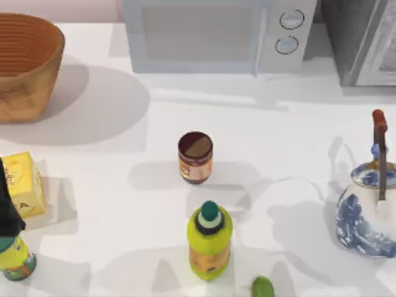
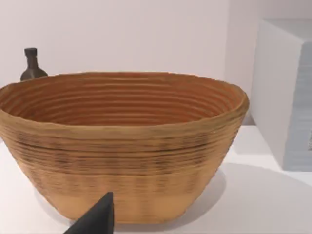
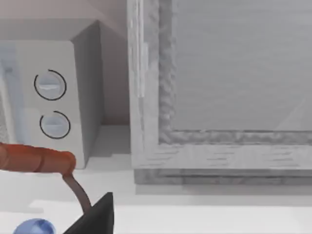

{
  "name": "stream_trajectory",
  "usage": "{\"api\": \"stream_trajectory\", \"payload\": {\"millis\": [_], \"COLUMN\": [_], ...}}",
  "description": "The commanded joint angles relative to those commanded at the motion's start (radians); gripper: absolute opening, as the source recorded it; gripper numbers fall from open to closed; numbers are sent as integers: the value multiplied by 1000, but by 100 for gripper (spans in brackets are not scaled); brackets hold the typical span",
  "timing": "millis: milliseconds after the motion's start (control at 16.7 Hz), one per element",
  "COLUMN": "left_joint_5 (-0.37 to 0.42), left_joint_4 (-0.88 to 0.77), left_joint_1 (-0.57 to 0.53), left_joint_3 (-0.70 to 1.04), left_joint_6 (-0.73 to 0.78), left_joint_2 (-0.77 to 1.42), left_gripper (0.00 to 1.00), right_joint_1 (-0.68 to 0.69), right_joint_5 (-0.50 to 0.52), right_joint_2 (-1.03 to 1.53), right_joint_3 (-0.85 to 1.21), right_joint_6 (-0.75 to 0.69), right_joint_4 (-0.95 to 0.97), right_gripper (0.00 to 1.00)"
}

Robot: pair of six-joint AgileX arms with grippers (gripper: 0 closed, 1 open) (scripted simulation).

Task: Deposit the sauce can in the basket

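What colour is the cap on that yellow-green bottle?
Dark green; the bottle cap shows best in the top view.

A white table runs to a pale wall. At its back edge stand a white microwave and, right of it, a grey cabinet. Soft shadows cross the tabletop.

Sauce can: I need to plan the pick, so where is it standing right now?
In the top view the sauce can stands upright near the table's middle, just behind the yellow-green bottle and well right of the basket at the far left corner.
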Motion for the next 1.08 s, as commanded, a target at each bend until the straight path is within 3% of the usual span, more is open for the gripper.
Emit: {"api": "stream_trajectory", "payload": {"millis": [180,420,780,1080], "left_joint_5": [6,83,272,484], "left_joint_4": [2,35,161,312], "left_joint_1": [-2,-15,1,21], "left_joint_3": [3,47,210,400], "left_joint_6": [2,25,114,237], "left_joint_2": [9,139,534,969], "left_gripper": [100,100,100,100], "right_joint_1": [0,0,0,0], "right_joint_5": [0,0,0,0], "right_joint_2": [0,0,0,0], "right_joint_3": [0,0,0,0], "right_joint_6": [0,0,0,0], "right_joint_4": [0,0,0,0], "right_gripper": [100,100,100,100]}}
